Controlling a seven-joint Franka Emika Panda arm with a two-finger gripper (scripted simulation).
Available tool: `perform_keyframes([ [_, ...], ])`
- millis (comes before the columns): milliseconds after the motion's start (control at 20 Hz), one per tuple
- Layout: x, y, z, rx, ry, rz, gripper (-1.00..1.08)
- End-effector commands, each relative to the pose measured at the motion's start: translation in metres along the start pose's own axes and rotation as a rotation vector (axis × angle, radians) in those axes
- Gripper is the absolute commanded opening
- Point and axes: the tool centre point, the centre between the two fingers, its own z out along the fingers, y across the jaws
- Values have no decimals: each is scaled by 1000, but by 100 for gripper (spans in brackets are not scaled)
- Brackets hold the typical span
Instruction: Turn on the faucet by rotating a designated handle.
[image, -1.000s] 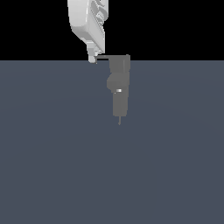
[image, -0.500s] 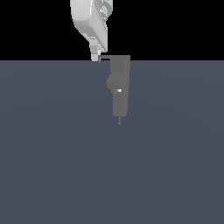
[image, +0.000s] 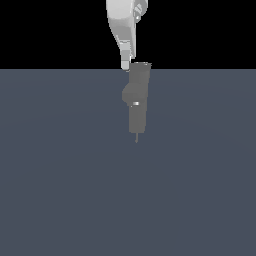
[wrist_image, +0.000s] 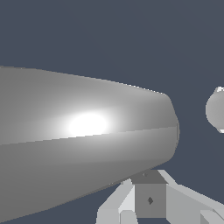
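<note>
Reached down from above, arm (image: 121, 25) near-vertical, gripper (image: 126, 65) touching the faucet (image: 137, 97) top at its corner. Finger spacing could not be told. Handle (wrist_image: 83, 131) seen close beside gripper.

No text, label, brand, number or sign can be read in either view. The small matte grey blocky faucet (image: 137, 97) bears only a tiny bright glint, which is no marking. The glossy white robot arm (image: 122, 30) just above the faucet is plain, and so is the flat dark blue-grey surface (image: 60, 175) around the faucet. In the wrist view the large grey tapered body (wrist_image: 83, 135) shows only a bright highlight, and the small dark speck on the grey boxy block (wrist_image: 150, 200) beside it is too small to read.
</note>
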Motion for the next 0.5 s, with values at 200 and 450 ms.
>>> perform_keyframes([
  [200, 70, -1, -4, 13, -5, 47, -100],
  [450, 55, -7, -1, 5, -2, 16, -100],
])
